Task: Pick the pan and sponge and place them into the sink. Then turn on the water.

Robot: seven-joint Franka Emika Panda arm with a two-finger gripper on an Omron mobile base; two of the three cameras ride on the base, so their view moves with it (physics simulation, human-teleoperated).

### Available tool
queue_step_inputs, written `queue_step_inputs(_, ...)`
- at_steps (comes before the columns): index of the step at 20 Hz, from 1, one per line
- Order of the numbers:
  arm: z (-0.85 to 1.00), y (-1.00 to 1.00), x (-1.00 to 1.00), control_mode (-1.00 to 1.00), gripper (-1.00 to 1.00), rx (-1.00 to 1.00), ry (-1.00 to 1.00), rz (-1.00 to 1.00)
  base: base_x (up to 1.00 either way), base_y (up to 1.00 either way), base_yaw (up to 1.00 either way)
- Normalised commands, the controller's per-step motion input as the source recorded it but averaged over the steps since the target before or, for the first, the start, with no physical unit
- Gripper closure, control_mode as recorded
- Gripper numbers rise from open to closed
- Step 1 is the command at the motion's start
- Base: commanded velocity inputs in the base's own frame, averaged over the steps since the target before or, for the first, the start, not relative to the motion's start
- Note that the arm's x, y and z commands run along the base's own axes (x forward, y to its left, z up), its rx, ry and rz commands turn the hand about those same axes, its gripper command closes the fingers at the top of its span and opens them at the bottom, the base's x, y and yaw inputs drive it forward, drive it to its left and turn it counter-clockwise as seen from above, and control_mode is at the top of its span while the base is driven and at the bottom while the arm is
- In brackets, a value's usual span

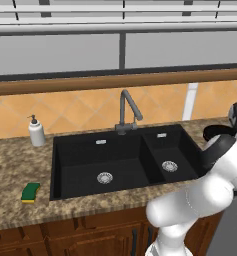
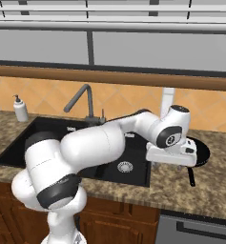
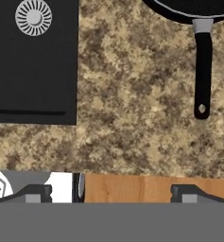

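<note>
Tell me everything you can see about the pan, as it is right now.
The pan is a round, shallow black frying pan with a thin pale rim and a slim black handle joined by a grey collar, with a small hole at its end. It lies flat on the speckled counter, right of the sink, partly hidden behind the arm. Nothing grips it; the end effector hovers above the counter, open.

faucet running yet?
Off. No stream falls from the faucet spout, and both basins of the sink look dry.
</note>
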Motion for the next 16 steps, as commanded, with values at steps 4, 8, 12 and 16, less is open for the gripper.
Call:
queue_step_inputs(4, -0.23, -0.43, 0.34, -1.0, -1.0, 0.1, 0.0, 0.01, 0.0, 0.0, 0.0)
queue_step_inputs(8, -0.17, -0.21, 0.21, -1.0, -1.0, 0.08, 0.0, 0.0, 0.0, 0.0, 0.0)
queue_step_inputs(12, -0.04, -0.26, 0.16, -1.0, -1.0, 0.02, -0.01, 0.0, 0.0, 0.0, 0.0)
queue_step_inputs(16, -0.08, -0.27, 0.14, -1.0, -1.0, 0.02, 0.0, 0.0, 0.0, 0.0, 0.0)
